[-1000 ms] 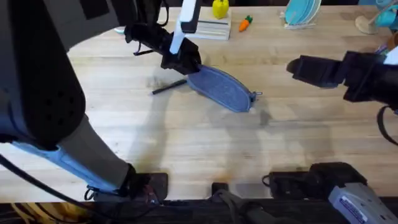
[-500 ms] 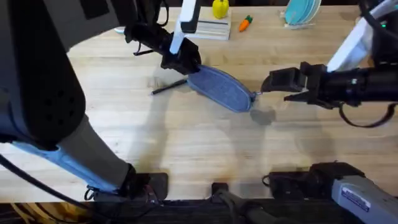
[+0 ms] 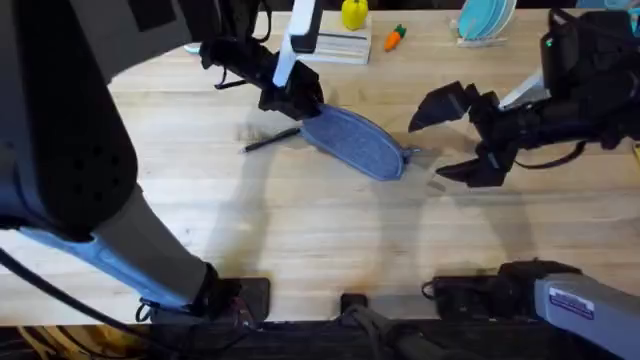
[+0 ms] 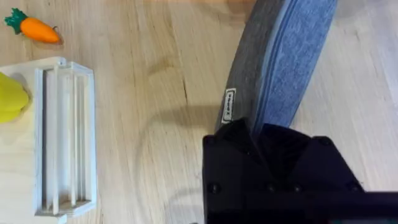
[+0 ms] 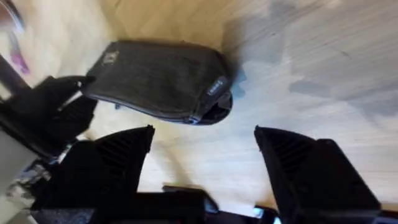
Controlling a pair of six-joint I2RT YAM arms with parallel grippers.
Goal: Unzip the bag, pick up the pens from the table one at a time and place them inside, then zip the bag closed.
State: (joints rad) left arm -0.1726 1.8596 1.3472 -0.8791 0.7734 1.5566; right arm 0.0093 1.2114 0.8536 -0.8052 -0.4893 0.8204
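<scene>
Two pincers at work over the desk (image 3: 300, 240). Bag (image 3: 355, 142) is held above the desk near its centre, long axis running from 10 o'clock to 4 o'clock, zip looks closed along its length, pull tab (image 3: 414, 152) sticking out at the 4 o'clock end.

Left pincer (image 3: 295, 100) clenched on the bag's 10 o'clock end; the left wrist view shows the fabric edge and a small label (image 4: 229, 106) running straight into the black fingers (image 4: 273, 162). Bag end held up off the desk.

Right pincer (image 3: 452, 135) released, jaws spread wide, sitting just off the bag's 4 o'clock end, at 3 o'clock from the pull tab. Right wrist view: both fingers (image 5: 118, 155) apart, with the bag's end (image 5: 161, 81) ahead between them and not touched.

One pen (image 3: 272, 140) on the desk at 9 o'clock from the bag, lying close beside the held end, partly under the left pincer's shadow. Cannot tell whether it touches the bag.

Far edge of desk, at 12 o'clock: white rack (image 3: 335, 45), yellow item (image 3: 353, 13), toy carrot (image 3: 395, 37).
</scene>
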